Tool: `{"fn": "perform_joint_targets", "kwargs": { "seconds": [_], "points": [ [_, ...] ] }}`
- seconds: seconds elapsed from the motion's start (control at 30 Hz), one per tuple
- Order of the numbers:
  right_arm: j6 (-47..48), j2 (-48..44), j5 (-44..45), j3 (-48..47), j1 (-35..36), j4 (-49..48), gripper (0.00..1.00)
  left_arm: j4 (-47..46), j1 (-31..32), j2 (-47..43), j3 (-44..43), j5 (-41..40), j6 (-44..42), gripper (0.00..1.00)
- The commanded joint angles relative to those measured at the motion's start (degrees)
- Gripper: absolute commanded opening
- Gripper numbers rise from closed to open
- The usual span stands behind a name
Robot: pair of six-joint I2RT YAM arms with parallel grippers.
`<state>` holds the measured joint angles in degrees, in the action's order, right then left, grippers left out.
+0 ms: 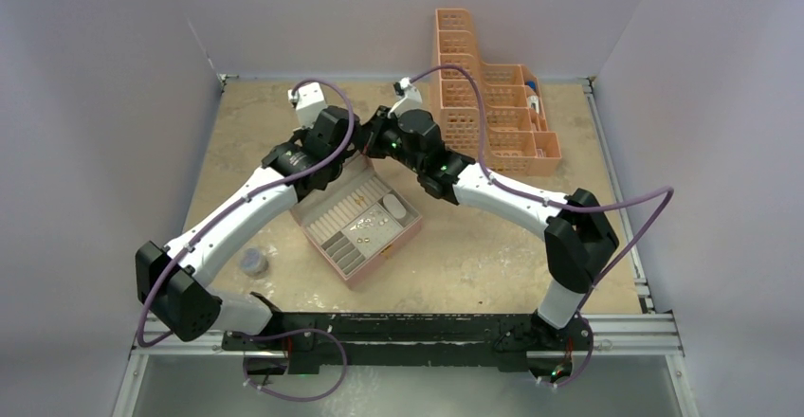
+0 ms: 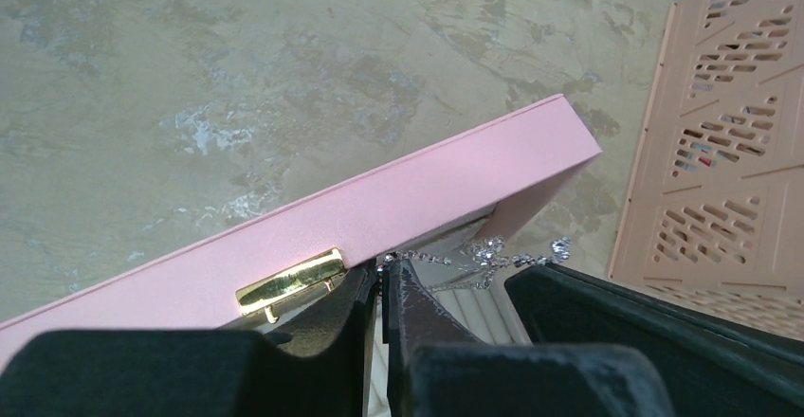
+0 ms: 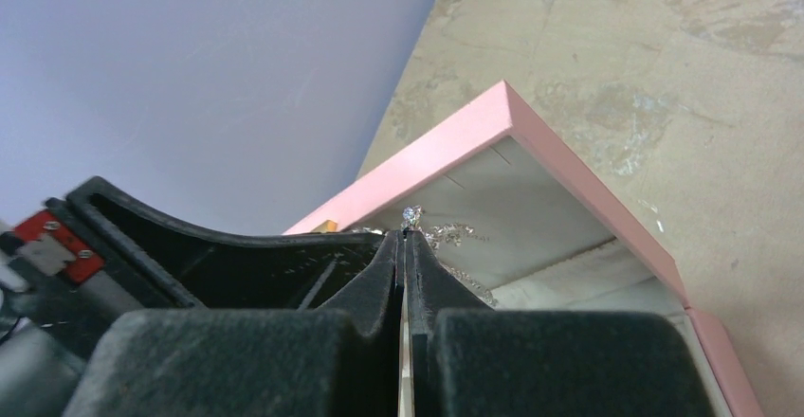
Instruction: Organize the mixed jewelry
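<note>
The pink box (image 1: 377,248) lies open mid-table, with small silvery and gold pieces of the mixed jewelry (image 1: 364,224) in its tray. Both grippers meet over the raised lid (image 2: 379,199) at the box's far side. My left gripper (image 2: 384,267) is shut on one end of a silvery stone-set chain (image 2: 493,251), which runs right from its tips just right of the lid's gold clasp (image 2: 289,280). My right gripper (image 3: 406,235) is shut on a sparkling bit of chain (image 3: 411,216) in front of the lid's pale inside (image 3: 512,199). From above, left gripper (image 1: 355,158) and right gripper (image 1: 372,145) nearly touch.
An orange perforated basket (image 1: 493,114) with several compartments stands at the back right, close to the right arm. A grey round disc (image 1: 253,262) lies near the left arm's base. A white oval pad (image 1: 394,208) sits in the box's right corner. Walls close the table's sides.
</note>
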<state>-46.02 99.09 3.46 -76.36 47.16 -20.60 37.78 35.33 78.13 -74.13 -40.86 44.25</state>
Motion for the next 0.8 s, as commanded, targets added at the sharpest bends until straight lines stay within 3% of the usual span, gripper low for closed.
{"fn": "perform_joint_targets", "kwargs": {
  "seconds": [0.0, 0.57, 0.77],
  "points": [
    [2.5, 0.7, 0.1, -3.5, -0.4, -5.0, 0.00, -3.1, -0.4, 0.9, 0.5, -6.6, 2.6, 0.06],
    [2.7, 1.8, -2.6, -1.1, -0.2, -11.0, 0.00, -0.2, 0.0, 1.0, 0.2, -10.8, 2.6, 0.12],
    [4.0, 1.7, -3.4, -2.4, -0.2, -10.0, 0.00, -0.4, 0.0, -0.5, 0.5, -6.3, 2.7, 0.14]
  ]
}}
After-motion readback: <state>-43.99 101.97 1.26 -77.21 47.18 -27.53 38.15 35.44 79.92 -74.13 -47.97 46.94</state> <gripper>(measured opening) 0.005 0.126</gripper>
